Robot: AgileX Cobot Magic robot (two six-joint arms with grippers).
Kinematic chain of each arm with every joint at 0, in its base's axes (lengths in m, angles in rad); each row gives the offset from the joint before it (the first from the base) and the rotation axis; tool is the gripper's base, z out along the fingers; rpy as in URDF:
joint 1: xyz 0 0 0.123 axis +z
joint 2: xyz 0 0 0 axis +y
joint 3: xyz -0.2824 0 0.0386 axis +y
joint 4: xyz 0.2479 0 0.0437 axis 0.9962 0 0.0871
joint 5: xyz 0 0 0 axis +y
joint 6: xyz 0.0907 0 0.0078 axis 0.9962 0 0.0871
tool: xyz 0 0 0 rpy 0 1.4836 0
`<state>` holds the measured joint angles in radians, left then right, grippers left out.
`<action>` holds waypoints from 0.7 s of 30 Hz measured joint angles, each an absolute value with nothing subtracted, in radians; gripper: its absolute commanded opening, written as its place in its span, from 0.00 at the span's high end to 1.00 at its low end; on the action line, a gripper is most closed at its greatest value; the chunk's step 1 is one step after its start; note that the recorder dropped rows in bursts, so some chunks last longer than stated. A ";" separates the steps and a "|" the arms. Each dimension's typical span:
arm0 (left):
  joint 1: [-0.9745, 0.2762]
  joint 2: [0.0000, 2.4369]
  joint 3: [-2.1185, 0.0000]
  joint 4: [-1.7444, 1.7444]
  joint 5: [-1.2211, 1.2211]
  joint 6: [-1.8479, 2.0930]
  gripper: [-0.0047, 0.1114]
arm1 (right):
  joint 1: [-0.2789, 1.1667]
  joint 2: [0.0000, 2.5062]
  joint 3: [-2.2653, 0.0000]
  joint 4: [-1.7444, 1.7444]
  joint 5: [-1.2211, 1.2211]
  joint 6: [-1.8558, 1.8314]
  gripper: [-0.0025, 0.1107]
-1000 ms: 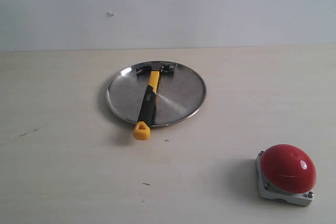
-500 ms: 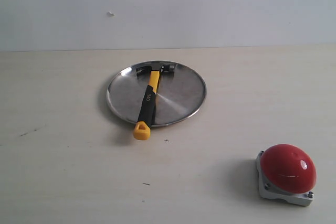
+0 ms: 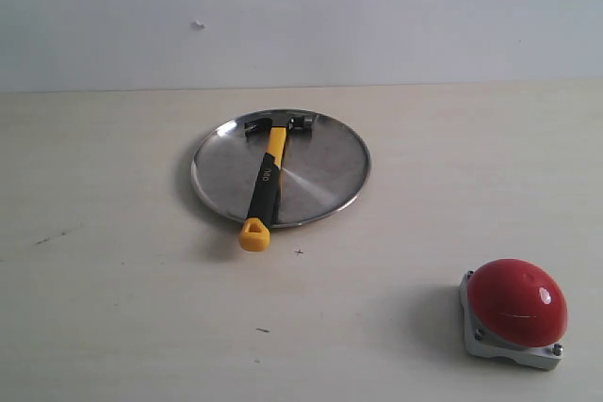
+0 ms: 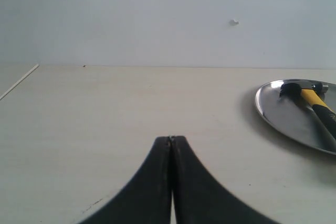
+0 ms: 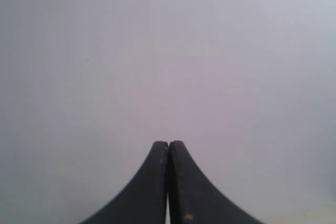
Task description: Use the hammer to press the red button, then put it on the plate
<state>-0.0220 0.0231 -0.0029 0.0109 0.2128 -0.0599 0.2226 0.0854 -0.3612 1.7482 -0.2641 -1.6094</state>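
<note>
Lying across the plate in the exterior view, the hammer sits well apart from the red button, so placing looks done, though the press can't be confirmed. In the left wrist view, the left gripper has its fingers together and empty. In the right wrist view, the right gripper is likewise.

Yellow-black hammer, silver plate, red button.

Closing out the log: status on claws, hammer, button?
Shut, empty: left claw, right claw. On plate: hammer, looped end past rim. Nothing blocks red button.
</note>
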 measured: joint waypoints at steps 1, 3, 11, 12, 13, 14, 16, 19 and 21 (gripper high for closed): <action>-0.022 0.023 -0.003 0.011 0.213 -0.060 0.96 | 0.223 0.085 -0.361 1.748 -0.264 -1.609 0.98; -0.022 0.023 -0.003 0.011 0.213 -0.060 0.96 | 0.223 0.085 -0.361 1.748 -0.264 -1.609 0.98; -0.022 0.023 -0.003 0.011 0.213 -0.060 0.96 | 0.223 0.085 -0.361 1.748 -0.280 -1.604 0.98; -0.022 0.023 -0.003 0.011 0.213 -0.060 0.96 | 0.223 0.085 -0.361 1.748 -0.278 -1.602 0.98; -0.022 0.023 -0.003 0.011 0.213 -0.060 0.96 | 0.223 0.085 -0.361 1.748 -0.270 -1.599 0.98; -0.022 0.023 -0.003 0.011 0.214 -0.060 0.96 | 0.223 0.085 -0.361 1.748 -0.255 -1.597 0.98; -0.022 0.023 -0.003 0.011 0.216 -0.060 0.96 | 0.223 0.085 -0.361 1.748 -0.221 -1.595 0.98; -0.022 0.023 -0.003 0.011 0.216 -0.060 0.96 | 0.223 0.085 -0.361 1.748 -0.160 -1.595 0.98; -0.022 0.023 -0.003 0.011 0.216 -0.060 0.96 | 0.223 0.085 -0.361 1.748 -0.112 -1.595 0.98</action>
